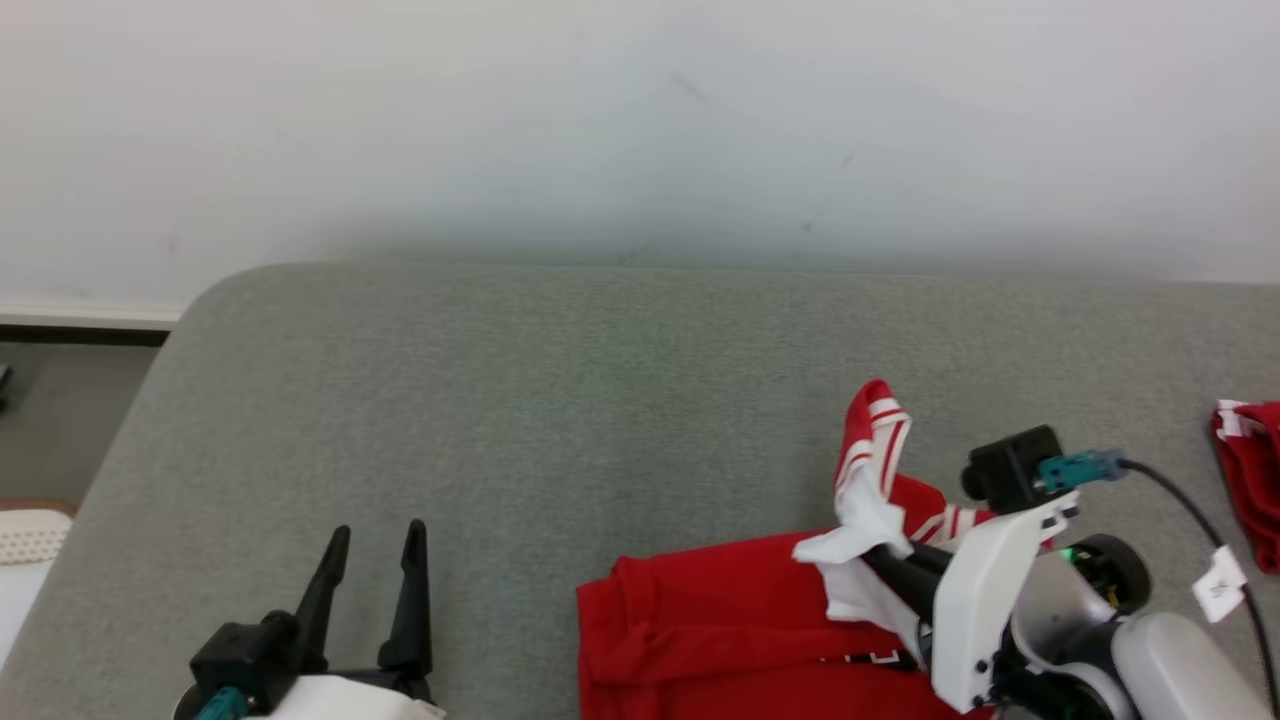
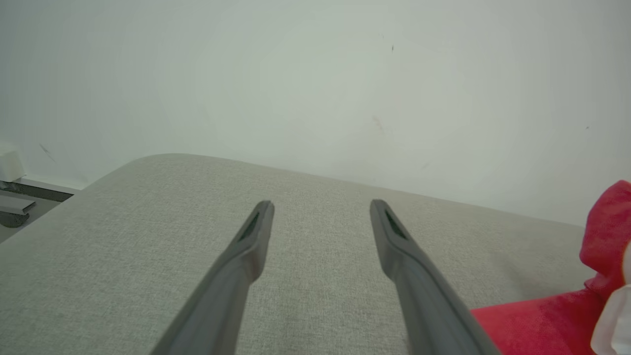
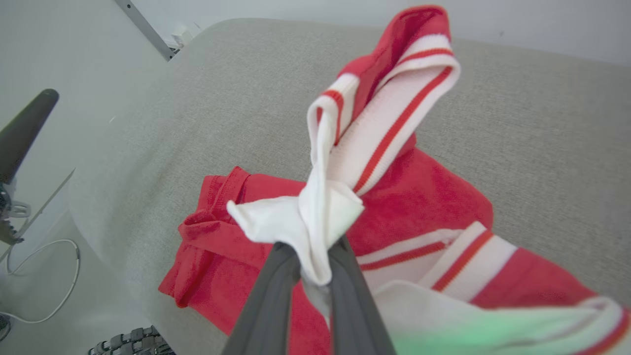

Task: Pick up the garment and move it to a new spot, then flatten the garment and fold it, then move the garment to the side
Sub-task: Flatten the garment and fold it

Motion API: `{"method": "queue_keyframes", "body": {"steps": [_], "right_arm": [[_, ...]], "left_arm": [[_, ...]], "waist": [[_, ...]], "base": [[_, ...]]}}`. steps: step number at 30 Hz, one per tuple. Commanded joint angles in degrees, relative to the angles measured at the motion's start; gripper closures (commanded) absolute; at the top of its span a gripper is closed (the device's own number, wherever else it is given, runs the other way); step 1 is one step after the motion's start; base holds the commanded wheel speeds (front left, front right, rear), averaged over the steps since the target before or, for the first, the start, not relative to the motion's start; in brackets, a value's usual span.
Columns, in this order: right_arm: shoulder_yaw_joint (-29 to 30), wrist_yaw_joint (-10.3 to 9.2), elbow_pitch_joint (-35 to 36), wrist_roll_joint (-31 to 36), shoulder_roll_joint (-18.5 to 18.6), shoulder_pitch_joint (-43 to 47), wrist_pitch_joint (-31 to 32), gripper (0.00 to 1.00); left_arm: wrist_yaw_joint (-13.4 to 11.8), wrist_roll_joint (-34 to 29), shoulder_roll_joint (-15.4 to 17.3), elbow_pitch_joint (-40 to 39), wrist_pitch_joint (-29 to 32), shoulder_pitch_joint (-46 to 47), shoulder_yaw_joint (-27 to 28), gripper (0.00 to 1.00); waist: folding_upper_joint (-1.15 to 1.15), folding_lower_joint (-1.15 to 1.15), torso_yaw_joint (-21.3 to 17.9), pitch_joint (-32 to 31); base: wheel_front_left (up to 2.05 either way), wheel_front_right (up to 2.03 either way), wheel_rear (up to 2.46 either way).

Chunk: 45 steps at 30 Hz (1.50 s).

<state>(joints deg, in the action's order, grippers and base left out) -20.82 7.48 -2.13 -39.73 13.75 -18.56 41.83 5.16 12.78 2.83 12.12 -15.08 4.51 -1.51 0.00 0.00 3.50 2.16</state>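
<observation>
A red garment (image 1: 720,630) with white, red-striped trim lies crumpled at the near edge of the grey padded surface (image 1: 600,400). My right gripper (image 1: 880,555) is shut on a bunch of its white fabric (image 3: 308,222), and a striped band (image 3: 394,98) stands up above the fingers. In the right wrist view the red cloth (image 3: 419,197) spreads beneath the pinched part. My left gripper (image 1: 372,550) hovers open over bare surface to the left of the garment, nothing between its fingers (image 2: 256,236). The garment's edge (image 2: 542,320) shows at the left wrist view's lower right.
A second red and white cloth (image 1: 1250,470) lies at the surface's far right edge. A pale wall (image 1: 640,120) rises behind the surface. The surface's rounded left corner (image 1: 200,300) drops to the floor, where a cable (image 3: 49,276) lies.
</observation>
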Motion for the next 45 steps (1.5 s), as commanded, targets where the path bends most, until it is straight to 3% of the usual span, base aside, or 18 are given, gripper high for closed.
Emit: {"method": "queue_keyframes", "body": {"steps": [1, 11, 23, 24, 26, 27, 36, 45], "right_arm": [[-0.61, 0.00, -0.16, -0.13, -1.61, 0.89, 0.32, 1.00], [-5.09, 0.00, -7.95, -0.80, -7.89, -1.37, -2.11, 1.00], [-10.88, 0.01, -16.62, -2.88, -9.79, -4.40, -5.36, 1.00], [-11.49, 0.00, -17.15, -3.18, -9.99, -4.58, -5.74, 0.80], [-12.65, 0.00, -18.12, -3.76, -10.22, -5.20, -6.57, 0.50], [-13.21, 0.00, -18.61, -4.02, -10.27, -5.49, -7.02, 0.00], [-16.83, 0.00, -15.78, -10.95, -10.46, -7.43, -12.05, 0.00], [-10.54, 0.00, -4.82, -14.01, -3.55, -7.33, -20.73, 0.00]], "left_arm": [[-0.11, 1.01, 0.19, 0.06, -0.06, 0.45, -0.29, 0.00], [-0.45, 1.92, 0.19, 0.87, -0.06, 0.90, -1.96, 0.00], [-0.63, 2.19, 0.18, 1.29, -0.06, 0.95, -2.76, 0.00], [-0.66, 2.21, 0.18, 1.28, -0.06, 1.02, -2.71, 0.00], [-0.76, 2.20, 0.19, 1.24, -0.06, 1.11, -2.48, 0.00], [-0.77, 2.16, 0.18, 1.22, -0.06, 1.19, -2.37, 0.00], [-0.67, 1.57, 0.19, 1.22, -0.06, 1.58, -1.36, 0.00], [-0.77, 1.48, 0.20, 0.69, -0.06, 0.79, -0.46, 0.00]], "waist": [[0.00, 0.00, 1.71, -0.26], [0.00, 0.00, 6.67, -0.12], [0.00, 0.00, 9.02, 0.25], [0.00, 0.00, 9.01, 0.34], [0.00, 0.00, 8.81, 0.61], [0.00, 0.00, 8.64, 0.73], [0.00, 0.00, 5.49, 1.04], [0.00, 0.00, 1.10, 0.59]], "base": [[0.00, 0.00, 0.00], [0.00, 0.00, 0.00], [0.00, 0.00, 0.00], [0.00, 0.00, 0.00], [0.00, 0.00, 0.00], [0.00, 0.00, 0.00], [0.00, 0.00, 0.00], [0.00, 0.00, 0.00]]}}
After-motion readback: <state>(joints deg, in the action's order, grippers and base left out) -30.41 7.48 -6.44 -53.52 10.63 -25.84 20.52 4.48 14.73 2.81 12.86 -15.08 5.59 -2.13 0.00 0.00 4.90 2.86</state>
